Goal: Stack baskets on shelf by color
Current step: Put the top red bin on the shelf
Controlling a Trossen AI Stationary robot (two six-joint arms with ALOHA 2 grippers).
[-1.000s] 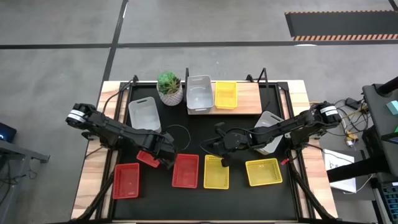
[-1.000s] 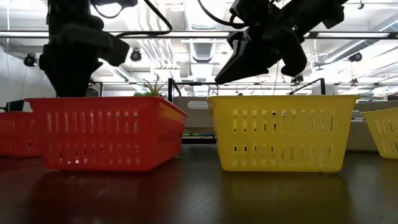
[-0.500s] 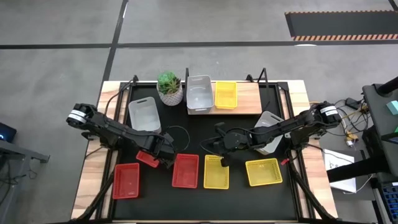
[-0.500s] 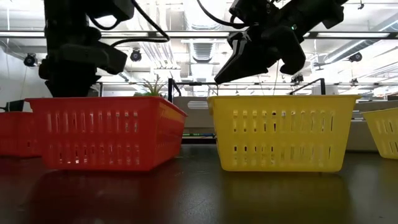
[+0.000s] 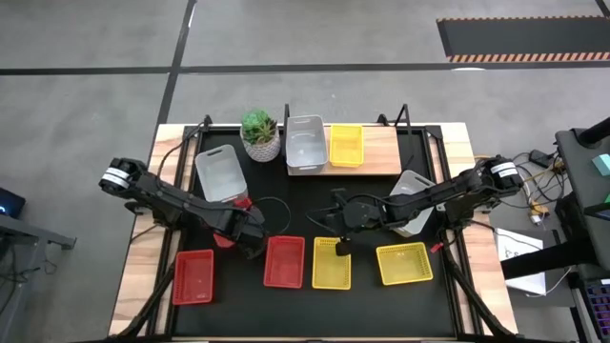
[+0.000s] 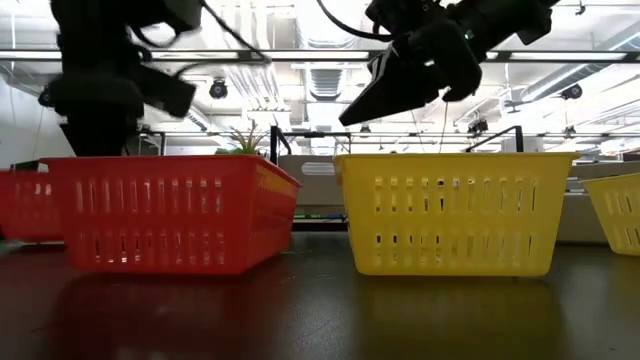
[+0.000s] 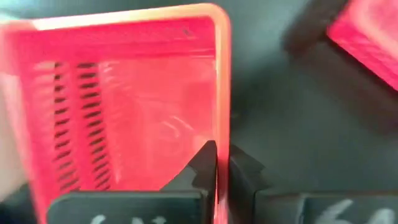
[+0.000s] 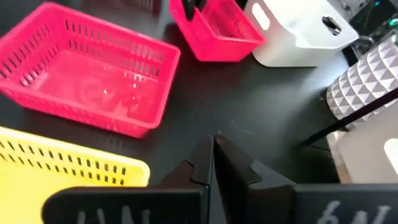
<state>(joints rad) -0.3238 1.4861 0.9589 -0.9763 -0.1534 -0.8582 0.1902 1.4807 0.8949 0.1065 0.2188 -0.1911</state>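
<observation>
My left gripper (image 5: pixel 244 232) is shut on a red basket (image 7: pixel 124 112) at the left middle of the black mat; the arm hides most of that basket in the high view. My right gripper (image 5: pixel 340 244) hangs shut over the mat, just beyond a yellow basket (image 5: pixel 332 264), and holds nothing. Two more red baskets (image 5: pixel 193 276) (image 5: pixel 284 262) and a second yellow one (image 5: pixel 404 263) stand along the near edge. The wooden shelf (image 5: pixel 381 154) at the far side carries a white basket (image 5: pixel 305 143) and a yellow basket (image 5: pixel 345 145). My left gripper pinches one side wall of the red basket at its rim (image 7: pixel 222 134), one finger inside the basket and one outside. The fingers come down from above, slanting. Whether the basket's bottom still rests on the mat cannot be told.
A white pot with a green plant (image 5: pixel 260 133) stands left of the shelf. One white basket (image 5: pixel 221 173) sits on the mat's far left, another (image 5: pixel 415 200) under my right arm. Bare mat lies between the shelf and the near row.
My left gripper has shut on the red basket's wall. The arm has then shifted a little, and the basket has moved with it toward the table's far edge. My right arm has kept nearly still.
</observation>
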